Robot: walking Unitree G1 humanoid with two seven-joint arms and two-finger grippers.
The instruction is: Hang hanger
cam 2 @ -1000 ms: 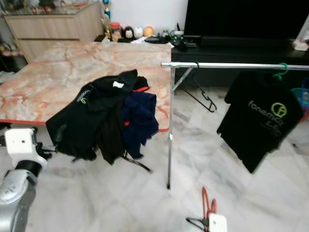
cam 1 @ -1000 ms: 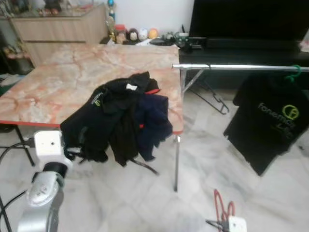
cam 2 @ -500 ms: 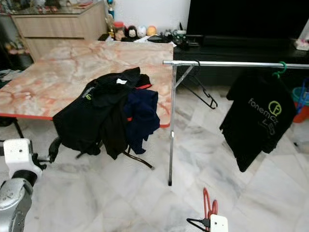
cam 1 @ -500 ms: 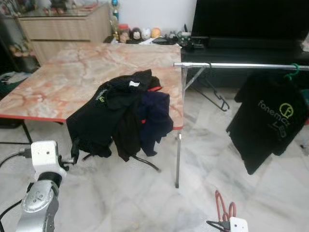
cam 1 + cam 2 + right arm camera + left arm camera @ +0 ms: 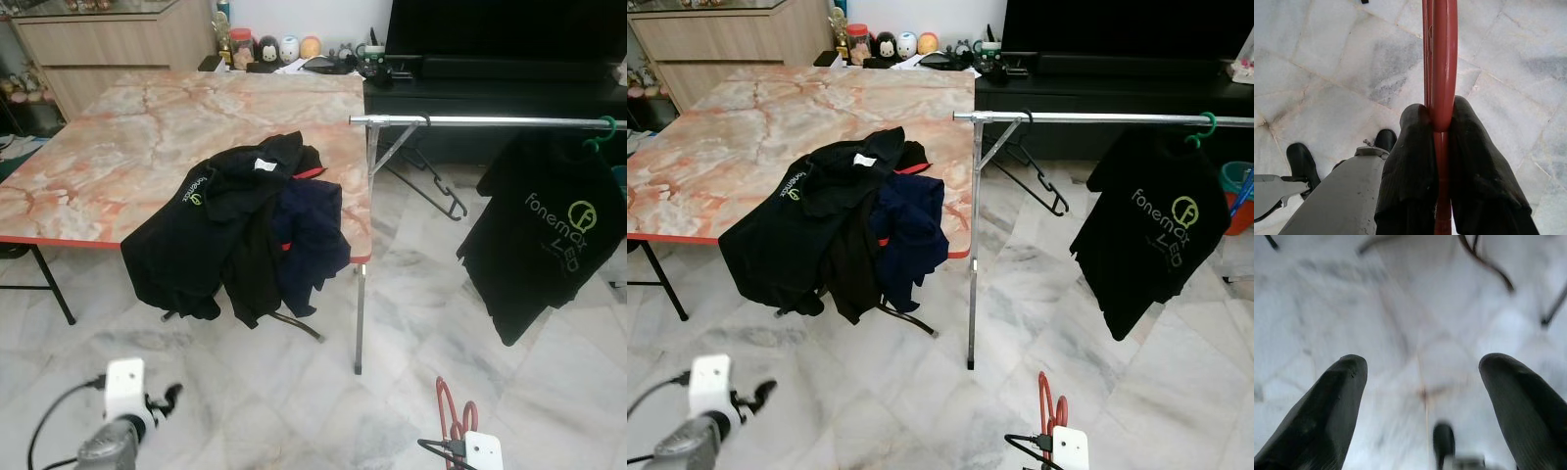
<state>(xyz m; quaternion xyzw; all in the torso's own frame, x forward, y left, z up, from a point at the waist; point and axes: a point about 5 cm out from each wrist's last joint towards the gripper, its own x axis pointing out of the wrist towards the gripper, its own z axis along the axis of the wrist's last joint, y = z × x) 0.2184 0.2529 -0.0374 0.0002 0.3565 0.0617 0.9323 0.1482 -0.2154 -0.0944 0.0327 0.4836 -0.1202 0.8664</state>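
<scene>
Low on the left, left gripper (image 5: 1422, 377) over marble floor (image 5: 549, 392), fingers (image 5: 1327, 416) spread wide, nothing between. Further along, marble worktop (image 5: 147, 137) with dark clothes pile (image 5: 245, 230) draped over its edge. Then metal rail (image 5: 470, 121) bearing black T-shirt (image 5: 549, 235). Low on the right, right gripper (image 5: 1440, 120) pinching red hanger (image 5: 1440, 54) above the floor.
</scene>
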